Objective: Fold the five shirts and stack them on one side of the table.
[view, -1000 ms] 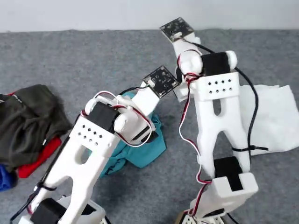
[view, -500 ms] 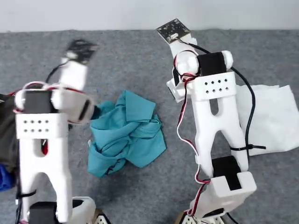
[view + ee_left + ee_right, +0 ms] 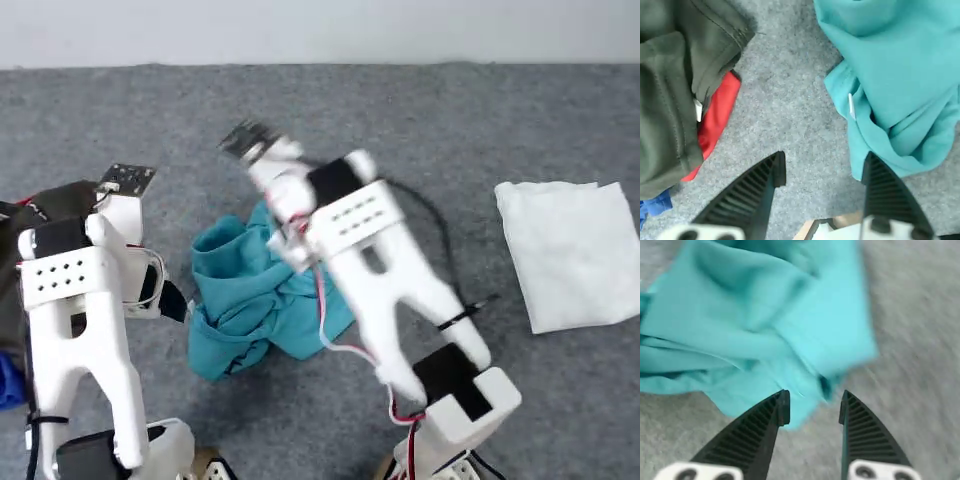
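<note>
My right gripper (image 3: 812, 410) hangs open over the teal shirt (image 3: 755, 325), with a loose edge of the cloth lying between its jaw tips, so I judge that arm the nearer one for the next grab. The teal shirt sits crumpled in the middle of the table (image 3: 420, 110), between the two arms (I can make out no clear long axis, it is just a heap). My left gripper (image 3: 822, 170) is open too, over bare table. It has the teal shirt just beside one jaw and the unfolded pile on its other side: a dark shirt (image 3: 670, 75) lying over a red shirt (image 3: 715, 115), with a blue shirt (image 3: 652, 207) poking out. A white shirt (image 3: 565, 250) lies folded well apart, on the right side.
</note>
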Action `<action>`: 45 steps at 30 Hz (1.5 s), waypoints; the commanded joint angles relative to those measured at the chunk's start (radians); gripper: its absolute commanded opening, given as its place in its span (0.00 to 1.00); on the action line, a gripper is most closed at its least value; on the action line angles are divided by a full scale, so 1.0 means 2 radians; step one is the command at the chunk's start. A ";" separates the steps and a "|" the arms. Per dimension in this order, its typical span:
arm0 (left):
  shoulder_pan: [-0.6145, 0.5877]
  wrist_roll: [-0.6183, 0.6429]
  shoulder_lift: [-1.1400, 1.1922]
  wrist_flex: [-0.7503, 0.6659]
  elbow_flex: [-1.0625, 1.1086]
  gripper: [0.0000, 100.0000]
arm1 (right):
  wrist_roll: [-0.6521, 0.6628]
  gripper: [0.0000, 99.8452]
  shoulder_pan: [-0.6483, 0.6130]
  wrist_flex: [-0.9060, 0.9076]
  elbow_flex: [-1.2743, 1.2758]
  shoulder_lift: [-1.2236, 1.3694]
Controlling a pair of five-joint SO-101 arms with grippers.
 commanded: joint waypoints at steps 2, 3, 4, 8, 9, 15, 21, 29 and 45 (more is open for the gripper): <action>-0.004 -0.004 -0.007 0.003 0.003 0.25 | 0.002 0.18 -0.028 -0.096 0.041 -0.017; -0.004 -0.004 -0.005 0.003 0.003 0.25 | 0.002 0.18 -0.029 -0.115 0.050 -0.016; -0.004 -0.004 -0.005 0.002 0.003 0.25 | 0.002 0.17 -0.029 -0.134 0.059 -0.013; -0.004 -0.004 -0.005 0.002 0.003 0.25 | -0.010 0.07 -0.030 -0.178 0.065 0.026; -0.004 -0.004 -0.005 0.001 0.003 0.25 | -0.021 0.05 -0.031 -0.187 0.063 0.040; -0.004 -0.004 -0.005 0.001 0.003 0.25 | -0.040 0.11 -0.036 -0.151 -0.002 0.119; -0.004 -0.004 -0.005 0.001 0.003 0.25 | -0.040 0.18 -0.026 -0.131 -0.047 0.186; -0.004 -0.004 -0.005 0.001 0.003 0.25 | -0.009 0.08 0.032 -0.127 -0.079 0.214; -0.003 -0.004 -0.005 0.002 0.004 0.25 | 0.023 0.03 0.050 -0.125 -0.080 0.134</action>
